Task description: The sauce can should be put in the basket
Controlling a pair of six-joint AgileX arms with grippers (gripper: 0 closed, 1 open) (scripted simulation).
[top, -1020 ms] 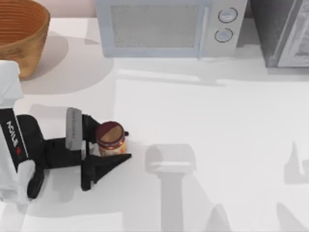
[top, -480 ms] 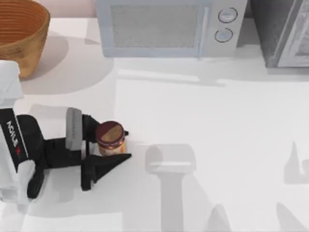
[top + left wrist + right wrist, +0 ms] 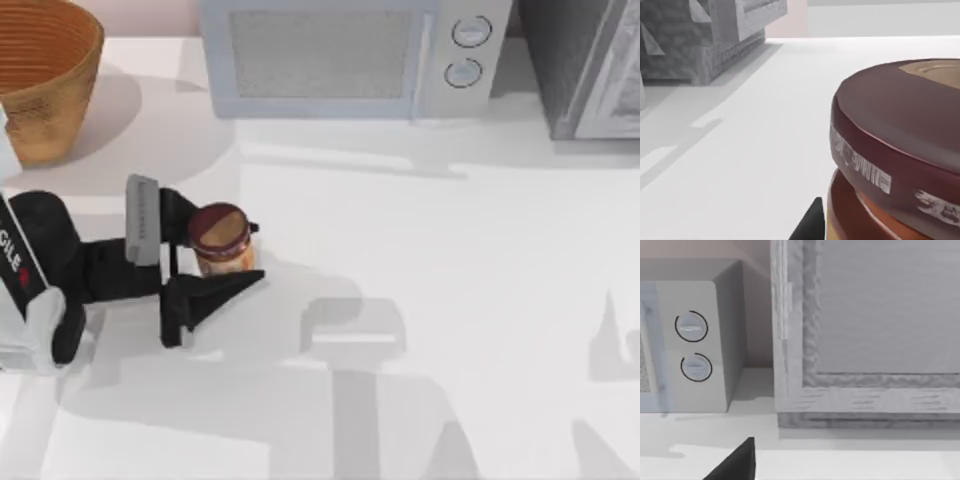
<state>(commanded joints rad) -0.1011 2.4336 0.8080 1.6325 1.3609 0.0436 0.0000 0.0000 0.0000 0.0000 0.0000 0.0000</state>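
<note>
The sauce can [image 3: 221, 238], short with a maroon-and-tan top and an orange label, is held off the table at the left. My left gripper [image 3: 243, 255] is shut on it, one black finger on each side. In the left wrist view the can [image 3: 900, 150] looms close, with a dark fingertip [image 3: 812, 225] beside it. The woven tan basket [image 3: 40, 70] stands at the far left corner, well beyond the can. A dark part of my right gripper [image 3: 737, 462] shows in the right wrist view, facing the back of the table.
A grey-white microwave [image 3: 340, 60] stands along the back edge, also seen as the microwave [image 3: 690, 340] with two dials. A grey cabinet [image 3: 590, 70] sits at the back right. The arms' shadows fall on the white table [image 3: 450, 300].
My left gripper has risen and moved toward the far left with the sauce can, nearer the basket. The can's shadow has parted from it.
</note>
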